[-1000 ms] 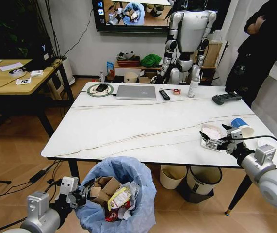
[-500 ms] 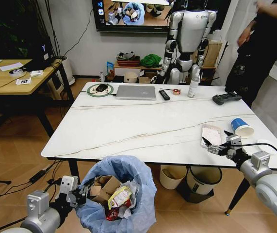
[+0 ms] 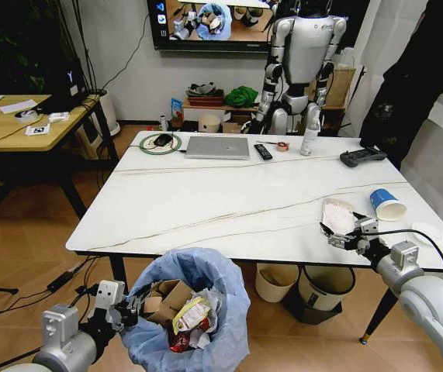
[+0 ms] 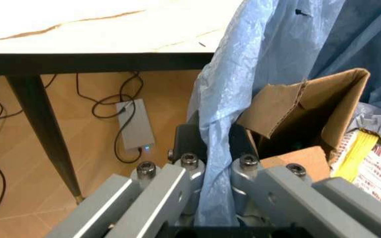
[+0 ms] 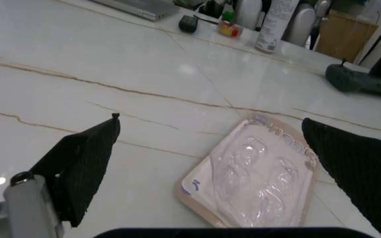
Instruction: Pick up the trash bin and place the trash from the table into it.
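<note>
Trash bin [image 3: 194, 310], small round w/ crinkly light-blue bag liner, hangs below the white marble table [image 3: 229, 194] edge, our left gripper [image 3: 122, 314] clamped on its rim, while our right gripper [image 3: 343, 235], fingers apart, hovers just by the clear plastic packet [image 3: 339, 216] near the blue-white paper cup [image 3: 387, 204].

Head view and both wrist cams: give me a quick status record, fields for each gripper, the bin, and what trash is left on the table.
left gripper: shut on the trash bin rim and bag, below the table's near edge
right gripper: open, low over the clear packet
trash bin contents: cardboard, wrappers, paper
trash on table: clear packet, paper cup on its side
non-trash on table: laptop, remote, bottle, controller
</note>
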